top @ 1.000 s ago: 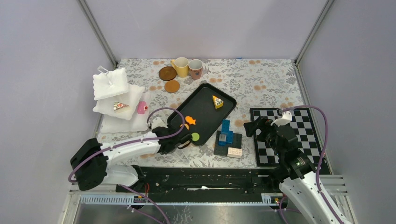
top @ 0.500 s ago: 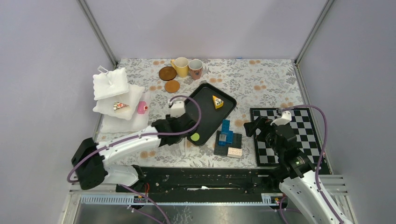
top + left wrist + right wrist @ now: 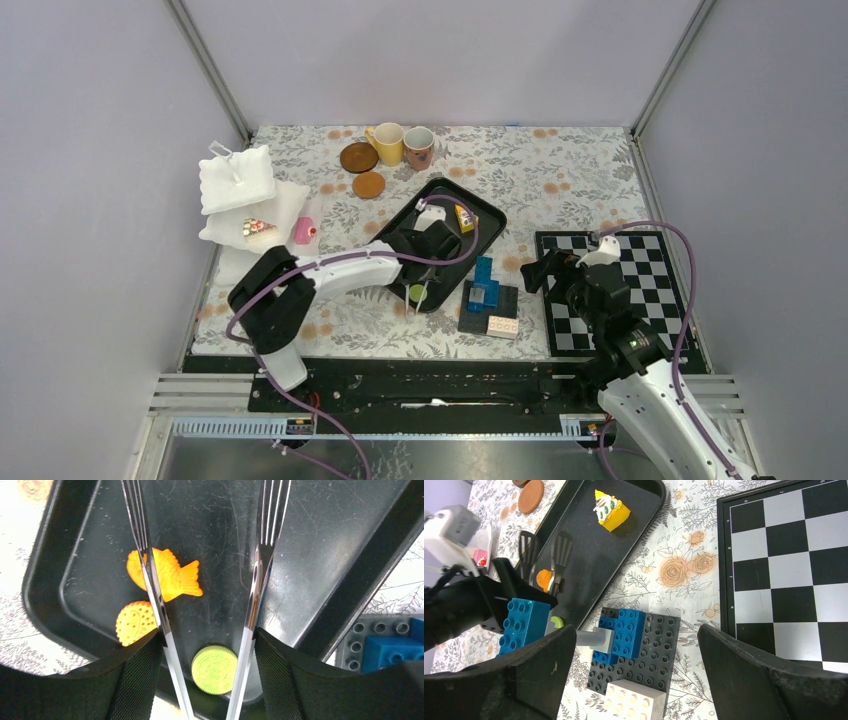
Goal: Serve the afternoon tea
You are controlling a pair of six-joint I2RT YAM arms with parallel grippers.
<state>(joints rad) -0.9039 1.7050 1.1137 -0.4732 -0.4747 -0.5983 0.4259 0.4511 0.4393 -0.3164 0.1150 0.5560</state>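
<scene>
My left gripper (image 3: 207,652) is partly open, holding the metal tongs (image 3: 257,580), and hangs over the near end of the black tray (image 3: 300,545). The tong arms stand spread, with nothing between them. Under them lie an orange fish cookie (image 3: 172,577), a round orange cookie (image 3: 134,622) and a green cookie (image 3: 215,669). From above, the left gripper (image 3: 420,272) covers the orange cookies; the green cookie (image 3: 415,292) shows. A yellow cake wedge (image 3: 465,218) sits at the tray's far end. The yellow mug (image 3: 388,143), pinkish mug (image 3: 418,147) and two brown coasters (image 3: 358,157) stand at the back. My right gripper (image 3: 636,675) is open.
A blue and black brick stack (image 3: 487,295) stands right of the tray, just left of my right gripper (image 3: 548,272). A chessboard (image 3: 640,280) lies at the right. White tiered cushions (image 3: 240,180) at the left carry a cake slice (image 3: 258,229), with a pink cake (image 3: 304,232) beside it.
My left arm has swung from the tray's near-left edge out over the tray, carrying the tongs above the cookies, and the tong arms have spread wider. The right arm has not moved.
</scene>
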